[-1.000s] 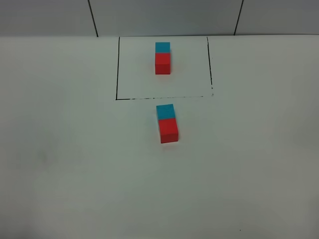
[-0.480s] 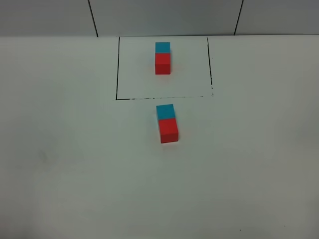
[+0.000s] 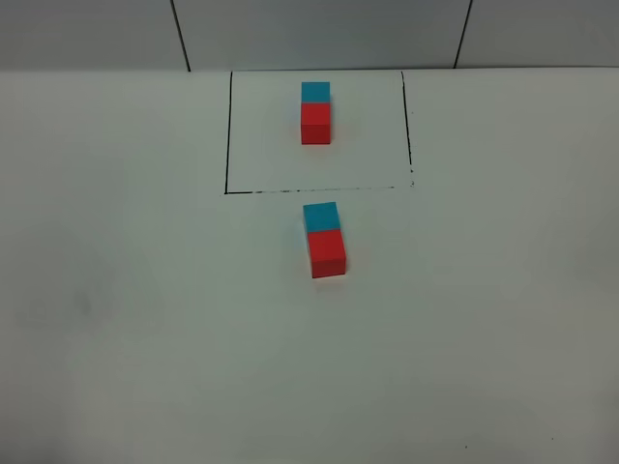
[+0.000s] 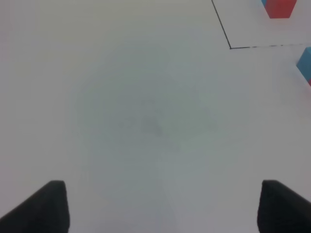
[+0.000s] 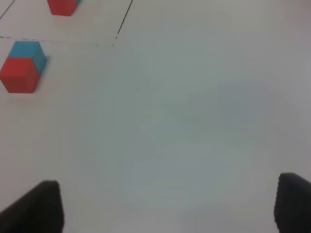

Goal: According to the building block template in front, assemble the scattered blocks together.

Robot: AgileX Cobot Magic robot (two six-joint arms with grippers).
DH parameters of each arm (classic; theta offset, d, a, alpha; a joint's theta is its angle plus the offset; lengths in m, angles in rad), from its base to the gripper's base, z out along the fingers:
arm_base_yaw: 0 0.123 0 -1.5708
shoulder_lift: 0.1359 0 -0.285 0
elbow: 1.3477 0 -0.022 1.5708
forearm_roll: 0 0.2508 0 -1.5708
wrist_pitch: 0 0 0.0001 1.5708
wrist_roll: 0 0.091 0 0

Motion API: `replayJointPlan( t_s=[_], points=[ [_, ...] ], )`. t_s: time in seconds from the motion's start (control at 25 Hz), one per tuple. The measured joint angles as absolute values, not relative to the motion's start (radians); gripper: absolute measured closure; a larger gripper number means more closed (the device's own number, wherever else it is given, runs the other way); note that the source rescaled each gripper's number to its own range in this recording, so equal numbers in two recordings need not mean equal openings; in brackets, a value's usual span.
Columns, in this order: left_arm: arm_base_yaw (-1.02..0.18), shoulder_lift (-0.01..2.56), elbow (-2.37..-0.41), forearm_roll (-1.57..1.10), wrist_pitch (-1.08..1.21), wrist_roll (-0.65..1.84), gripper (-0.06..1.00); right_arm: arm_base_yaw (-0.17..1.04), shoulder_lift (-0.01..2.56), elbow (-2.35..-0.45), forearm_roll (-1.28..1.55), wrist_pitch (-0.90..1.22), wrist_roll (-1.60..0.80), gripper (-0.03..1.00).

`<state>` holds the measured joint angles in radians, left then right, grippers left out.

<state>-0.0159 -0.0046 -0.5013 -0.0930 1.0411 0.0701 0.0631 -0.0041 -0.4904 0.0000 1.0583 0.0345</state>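
Observation:
The template, a cyan cube (image 3: 315,93) joined to a red cube (image 3: 315,124), sits inside the black drawn rectangle (image 3: 228,135) at the table's far middle. Just in front of the rectangle, the loose cyan cube (image 3: 320,217) and loose red cube (image 3: 327,253) stand touching in a line, cyan farther back. They also show in the right wrist view, cyan (image 5: 29,51) and red (image 5: 18,75). Neither gripper shows in the exterior view. My left gripper (image 4: 163,206) and right gripper (image 5: 167,206) are open and empty over bare table, far from the cubes.
The white table (image 3: 145,338) runs wide on both sides. A grey wall with dark seams (image 3: 180,34) stands behind the table. The rectangle's corner (image 4: 230,47) and the loose cyan cube's edge (image 4: 305,65) show in the left wrist view.

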Motion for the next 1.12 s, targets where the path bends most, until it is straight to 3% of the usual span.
replayJointPlan(
  t_s=[1.12],
  points=[
    [-0.016,-0.005,-0.501,-0.093,1.041,0.07,0.08,0.063,-0.004,-0.49,0.0,1.058,0.034,0.22]
  ],
)
